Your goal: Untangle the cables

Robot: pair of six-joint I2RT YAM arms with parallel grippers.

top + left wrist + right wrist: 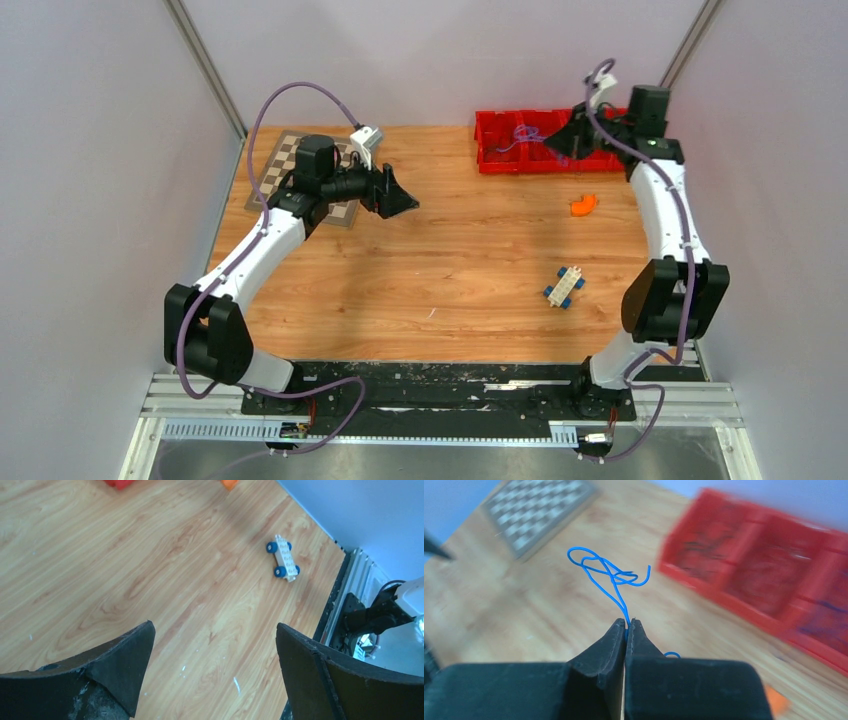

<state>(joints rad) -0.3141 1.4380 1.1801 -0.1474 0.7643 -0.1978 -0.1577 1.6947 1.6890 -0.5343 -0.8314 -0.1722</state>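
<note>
One thin blue cable [609, 572] is pinched in the right gripper [628, 625]: jaws pressed together on its lower end, the rest standing up past the fingertips in a loose knotted loop, with the free end curling off to the right. A short bit of blue also pokes out beside the right finger. The cable is in the air, clear of the wooden table [499, 605]. Top view puts that gripper over the red plastic compartment tray [490, 160] at the far right of the table, arm reaching up along the right wall. A blue-purple strand [520, 135] shows at the tray just left of the fingers; from above I can't tell if it lies in the tray or is the held one. In the right wrist view the tray compartments show dark squiggly lines, too blurred to separate. Left gripper [215, 645] is spread wide with nothing between the fingers, hanging over bare wood, well apart from the tray. In the top view it sits just right of the brown-and-white checkerboard mat [285, 160] at the far left. White toy brick car with blue wheels [283, 559] lies on the table toward the near right, apart from both grippers. Small orange piece [583, 205] lies between the car and the tray
</note>
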